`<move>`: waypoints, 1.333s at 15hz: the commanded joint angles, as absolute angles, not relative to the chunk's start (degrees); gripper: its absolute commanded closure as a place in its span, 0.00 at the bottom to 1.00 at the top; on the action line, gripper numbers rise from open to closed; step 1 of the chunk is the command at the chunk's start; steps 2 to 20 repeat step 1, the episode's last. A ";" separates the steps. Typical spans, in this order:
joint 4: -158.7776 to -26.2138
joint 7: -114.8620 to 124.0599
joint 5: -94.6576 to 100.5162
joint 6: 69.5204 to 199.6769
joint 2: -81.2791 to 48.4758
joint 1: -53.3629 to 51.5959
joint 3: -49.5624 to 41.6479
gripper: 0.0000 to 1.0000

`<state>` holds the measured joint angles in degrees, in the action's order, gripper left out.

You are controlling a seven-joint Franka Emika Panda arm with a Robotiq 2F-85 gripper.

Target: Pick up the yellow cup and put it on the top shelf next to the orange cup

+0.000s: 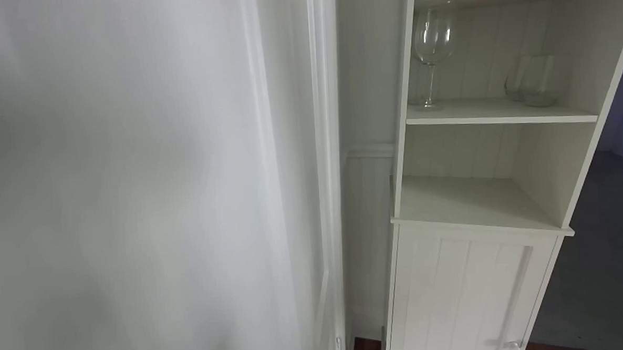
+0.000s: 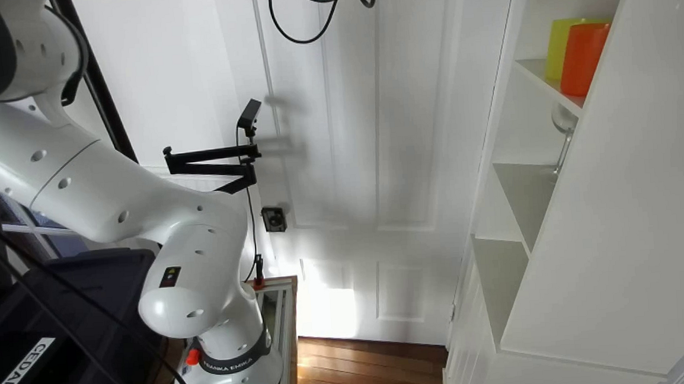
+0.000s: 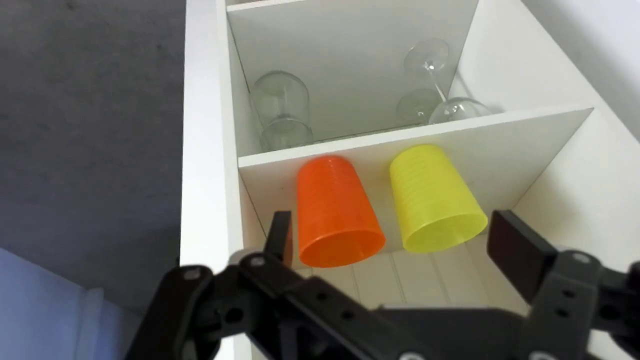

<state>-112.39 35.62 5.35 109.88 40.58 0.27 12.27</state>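
The yellow cup (image 3: 434, 195) and the orange cup (image 3: 332, 210) stand upright, side by side with a small gap, on the top shelf (image 3: 515, 155); the wrist picture is upside down. In an exterior view the yellow cup (image 2: 557, 51) is partly behind the orange cup (image 2: 585, 58) on that shelf (image 2: 533, 68). My gripper (image 3: 392, 227) is wide open and holds nothing. In the wrist picture one finger lies just beyond the orange cup and the other just beyond the yellow cup's rim. I cannot tell how far they are in depth. The gripper shows in neither exterior view.
A wine glass (image 1: 433, 38) and clear tumblers (image 1: 541, 81) stand on the shelf below; they also show in the wrist view. White side walls (image 3: 575, 200) enclose the cups' compartment. A white door (image 2: 409, 122) and a camera bracket (image 2: 215, 164) are near the arm (image 2: 140, 186).
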 commanded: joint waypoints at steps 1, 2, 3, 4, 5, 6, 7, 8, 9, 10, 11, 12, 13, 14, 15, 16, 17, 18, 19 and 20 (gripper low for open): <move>-112.35 34.22 4.50 109.49 40.94 1.54 12.74 0.00; -112.35 34.22 4.50 109.49 40.94 1.54 12.74 0.00; -112.35 34.22 4.50 109.49 40.94 1.54 12.74 0.00; -112.35 34.22 4.50 109.49 40.94 1.54 12.74 0.00; -112.35 34.22 4.50 109.49 40.94 1.54 12.74 0.00; -112.35 34.22 4.50 109.49 40.94 1.54 12.74 0.00; -112.35 34.22 4.50 109.49 40.94 1.54 12.74 0.00; -112.35 34.22 4.50 109.49 40.94 1.54 12.74 0.00; -112.35 34.22 4.50 109.49 40.94 1.54 12.74 0.00; -112.35 34.22 4.50 109.49 40.94 1.54 12.74 0.00; -112.35 34.22 4.50 109.49 40.94 1.54 12.74 0.00; -112.35 34.22 4.50 109.49 40.94 1.54 12.74 0.00; -112.35 34.22 4.50 109.49 40.94 1.54 12.74 0.00; -112.35 34.22 4.50 109.49 40.94 1.54 12.74 0.00; -112.35 34.22 4.50 109.49 40.94 1.54 12.74 0.00; -112.35 34.22 4.50 109.49 40.94 1.54 12.74 0.00; -112.35 34.22 4.50 109.49 40.94 1.54 12.74 0.00; -112.35 34.22 4.50 109.49 40.94 1.54 12.74 0.00; -112.35 34.22 4.50 109.49 40.94 1.54 12.74 0.00; -112.35 34.22 4.50 109.49 40.94 1.54 12.74 0.00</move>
